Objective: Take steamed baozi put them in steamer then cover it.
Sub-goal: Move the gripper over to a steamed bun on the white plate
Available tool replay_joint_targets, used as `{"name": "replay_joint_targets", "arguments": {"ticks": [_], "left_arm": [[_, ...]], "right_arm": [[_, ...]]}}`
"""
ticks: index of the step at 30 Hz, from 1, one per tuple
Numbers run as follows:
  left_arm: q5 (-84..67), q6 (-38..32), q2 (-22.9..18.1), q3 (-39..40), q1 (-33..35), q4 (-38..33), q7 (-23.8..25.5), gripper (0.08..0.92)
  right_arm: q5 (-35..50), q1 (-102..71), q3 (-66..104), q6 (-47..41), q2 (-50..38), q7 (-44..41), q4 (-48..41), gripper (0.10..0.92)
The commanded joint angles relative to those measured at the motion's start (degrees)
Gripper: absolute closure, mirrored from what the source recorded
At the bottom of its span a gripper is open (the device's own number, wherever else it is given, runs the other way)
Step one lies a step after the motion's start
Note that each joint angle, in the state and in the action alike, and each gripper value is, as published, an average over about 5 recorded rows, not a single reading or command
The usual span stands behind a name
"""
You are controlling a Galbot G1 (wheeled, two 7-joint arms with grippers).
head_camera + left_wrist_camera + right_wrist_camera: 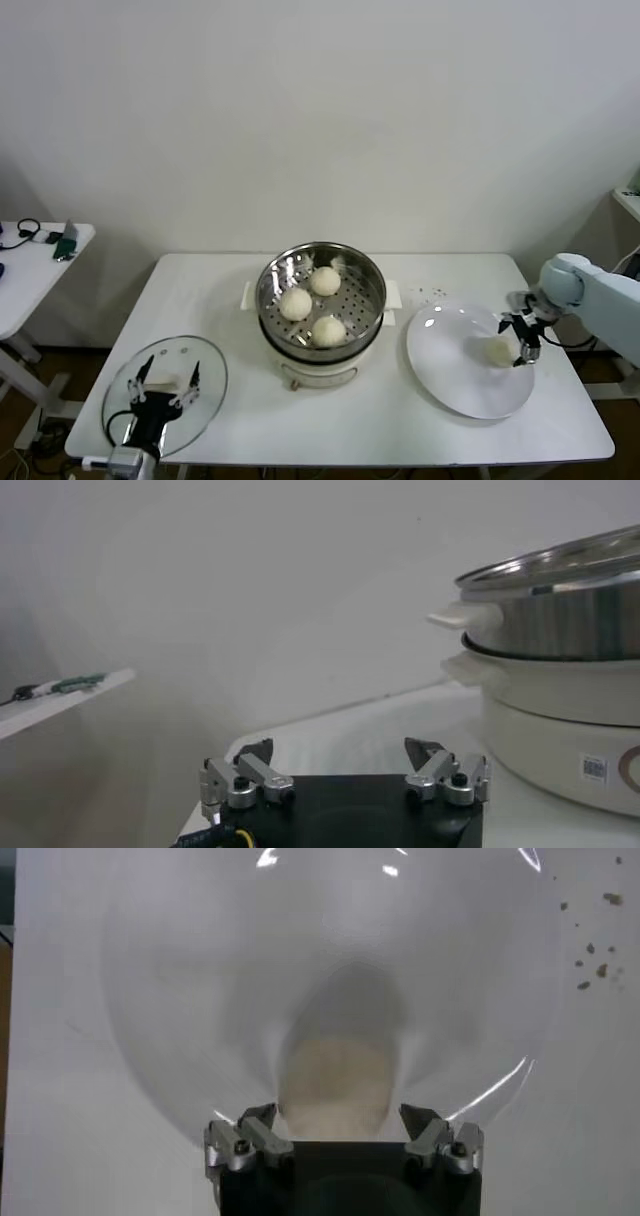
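Note:
Three cream-white baozi lie in the shiny steamer on its cream pot base at the table's middle. A fourth baozi lies on the white plate at the right; it also shows in the right wrist view. My right gripper is open, its fingers standing either side of this baozi without gripping it. My left gripper is open and empty above the clear glass lid at the front left. The steamer also shows in the left wrist view.
Small dark crumbs lie on the table behind the plate. A white side table with small items stands at far left. The table's front edge is close to the lid and plate.

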Motion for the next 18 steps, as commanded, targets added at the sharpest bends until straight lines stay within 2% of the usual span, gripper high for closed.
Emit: {"name": "replay_joint_targets", "arguments": {"ticks": [1, 8, 18], "left_arm": [[0.1, -0.1, -0.1, -0.1, 0.1, 0.0, 0.0, 0.177], [0.2, -0.2, -0.2, -0.1, 0.1, 0.1, 0.0, 0.177], [0.1, -0.4, -0.2, -0.1, 0.1, 0.4, 0.0, 0.177]], "right_arm": [[-1.3, -1.5, 1.1, 0.2, 2.7, -0.3, -2.0, 0.203], [-0.3, -0.6, 0.0, -0.1, 2.6, -0.9, -1.8, 0.212], [3.5, 1.5, -2.3, -1.5, 1.7, -1.2, -1.1, 0.278]]}}
